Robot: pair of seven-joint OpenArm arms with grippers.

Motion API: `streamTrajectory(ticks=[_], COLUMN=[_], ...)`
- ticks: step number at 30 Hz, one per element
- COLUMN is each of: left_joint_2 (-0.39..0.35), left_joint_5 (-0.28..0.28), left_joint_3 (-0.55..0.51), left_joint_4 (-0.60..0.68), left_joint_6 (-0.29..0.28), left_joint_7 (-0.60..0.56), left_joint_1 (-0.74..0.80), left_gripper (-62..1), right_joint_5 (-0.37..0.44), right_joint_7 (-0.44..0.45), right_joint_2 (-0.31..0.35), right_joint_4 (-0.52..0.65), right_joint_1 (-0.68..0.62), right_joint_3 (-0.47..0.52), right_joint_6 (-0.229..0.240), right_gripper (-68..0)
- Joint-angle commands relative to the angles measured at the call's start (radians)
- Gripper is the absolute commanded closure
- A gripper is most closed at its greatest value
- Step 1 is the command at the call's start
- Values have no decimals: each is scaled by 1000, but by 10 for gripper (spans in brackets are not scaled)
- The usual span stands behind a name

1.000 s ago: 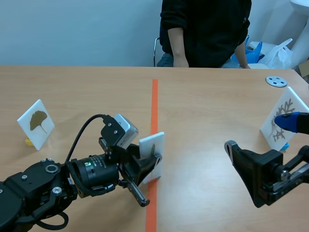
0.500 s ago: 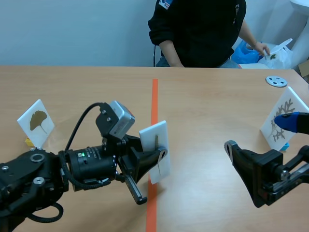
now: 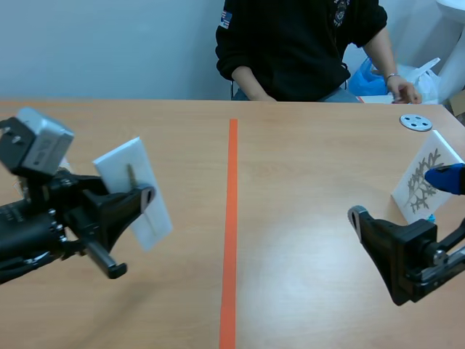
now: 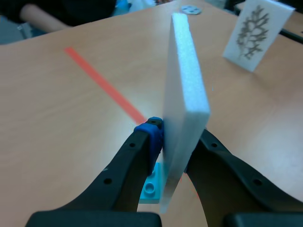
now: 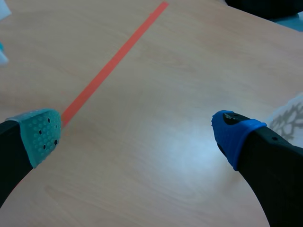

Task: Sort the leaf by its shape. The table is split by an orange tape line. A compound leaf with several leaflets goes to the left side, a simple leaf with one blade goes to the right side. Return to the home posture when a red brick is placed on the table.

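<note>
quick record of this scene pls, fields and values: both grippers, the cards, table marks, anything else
left gripper: shut on white foam card, held upright, left of the tape
right gripper: open, holding nothing, low over the table's right side
second card: white card with grey branching leaf, standing at the far right
mark: orange tape line down the middle of the wooden table
other: grey round disc near the far right edge; person in black top seated across

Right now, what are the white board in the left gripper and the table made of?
The white board is likely foam, matte; its thick edge looks grainy. The table has a wood-grain top, perhaps laminate, slightly glossy: a soft glare shows.
</note>
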Motion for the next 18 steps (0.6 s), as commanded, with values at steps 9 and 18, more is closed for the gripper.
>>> streamTrajectory(ticks=[9, 18], left_joint_2=[47, 55], left_joint_5=[-8, -8], left_joint_3=[-204, -212], left_joint_4=[5, -75], left_joint_6=[51, 245], left_joint_7=[-15, -45], left_joint_1=[82, 60], left_gripper=[-51, -51], right_joint_5=[8, 8], right_joint_7=[26, 27], right_joint_2=[0, 0], right_joint_4=[8, 8], right_joint_1=[10, 10], right_joint_3=[46, 46], right_joint_6=[-3, -3], right_gripper=[-679, -679])
